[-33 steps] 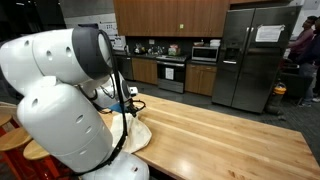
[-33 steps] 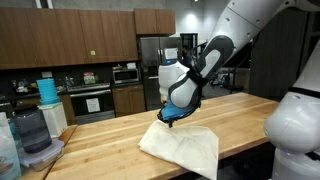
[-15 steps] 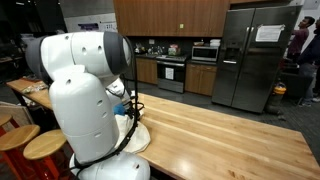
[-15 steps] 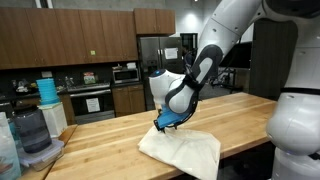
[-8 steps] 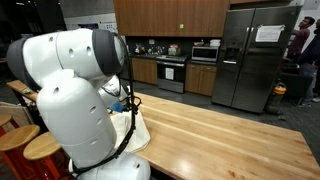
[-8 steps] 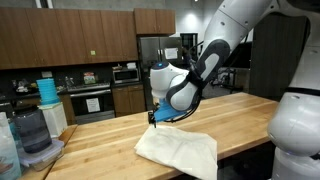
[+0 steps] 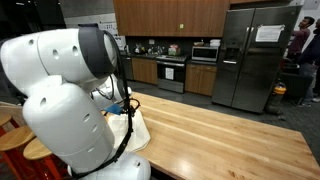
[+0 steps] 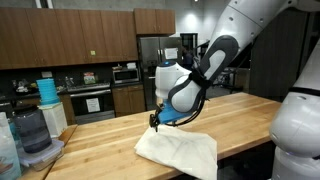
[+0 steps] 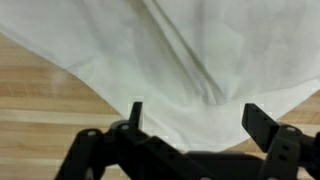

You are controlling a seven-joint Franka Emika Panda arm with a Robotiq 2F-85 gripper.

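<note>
Your jaws are spread wide with nothing in them, hanging just over a corner of the cloth (image 8: pixel 180 152), which lies loose on the worktop (image 8: pixel 105 133). I'd say it looks laid down and free of the grip, but it's rumpled, so any smoothing isn't done. The wrist view gives you the creases (image 9: pixel 190 60) up close. In an exterior view the arm (image 7: pixel 60 100) hides part of the cloth (image 7: pixel 141 128).

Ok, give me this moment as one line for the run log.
gripper: open, nothing held | below it: white cloth, rumpled | cloth lies on: wooden table
</note>
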